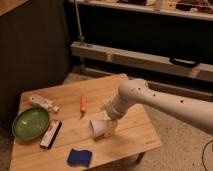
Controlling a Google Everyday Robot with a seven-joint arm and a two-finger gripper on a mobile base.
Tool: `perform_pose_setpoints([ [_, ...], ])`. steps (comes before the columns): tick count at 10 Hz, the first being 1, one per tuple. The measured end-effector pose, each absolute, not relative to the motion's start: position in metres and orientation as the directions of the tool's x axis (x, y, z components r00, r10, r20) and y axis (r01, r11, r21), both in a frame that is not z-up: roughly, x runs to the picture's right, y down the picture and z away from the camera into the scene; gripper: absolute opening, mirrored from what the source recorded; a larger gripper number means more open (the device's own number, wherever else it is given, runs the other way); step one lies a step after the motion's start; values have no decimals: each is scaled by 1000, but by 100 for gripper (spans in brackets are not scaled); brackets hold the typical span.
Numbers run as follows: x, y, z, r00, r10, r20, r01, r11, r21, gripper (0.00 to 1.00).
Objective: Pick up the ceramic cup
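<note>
Small white ceramic cup (98, 128) lies on its side near the middle of our light wooden bench (135, 137), rim pointing left. Our claw (111, 128) hovers above the cup's narrow end with its fingers spread wide, not clamped on it. We also see a green bowl (30, 123), an orange marker (83, 104) and a blue sponge (79, 157).

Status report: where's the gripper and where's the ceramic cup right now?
Gripper over the wooden table, jaws open, still above the cup. Ceramic cup on its side, not lifted. Nothing blocking; orange marker lies apart.
</note>
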State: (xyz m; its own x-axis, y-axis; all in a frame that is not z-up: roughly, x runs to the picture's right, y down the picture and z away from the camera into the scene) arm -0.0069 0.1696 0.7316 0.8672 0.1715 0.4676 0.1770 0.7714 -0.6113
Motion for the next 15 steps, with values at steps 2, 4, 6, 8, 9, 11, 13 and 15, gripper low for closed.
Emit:
perform_pose_setpoints([
  [2,-13,188,745,868,184,460,165,768,-619,80],
  [4,-12,200,760,863,227,451,105,794,-599,80],
  [6,-19,201,768,853,246,461,91,799,-595,80],
  [8,-30,205,776,848,243,472,105,795,-597,80],
  [9,-32,207,779,846,245,473,107,792,-601,80],
  [11,-36,214,789,849,235,474,123,783,-609,80],
  [13,-40,219,794,852,221,475,140,778,-613,80],
  [15,-41,220,796,858,200,474,157,775,-612,67],
])
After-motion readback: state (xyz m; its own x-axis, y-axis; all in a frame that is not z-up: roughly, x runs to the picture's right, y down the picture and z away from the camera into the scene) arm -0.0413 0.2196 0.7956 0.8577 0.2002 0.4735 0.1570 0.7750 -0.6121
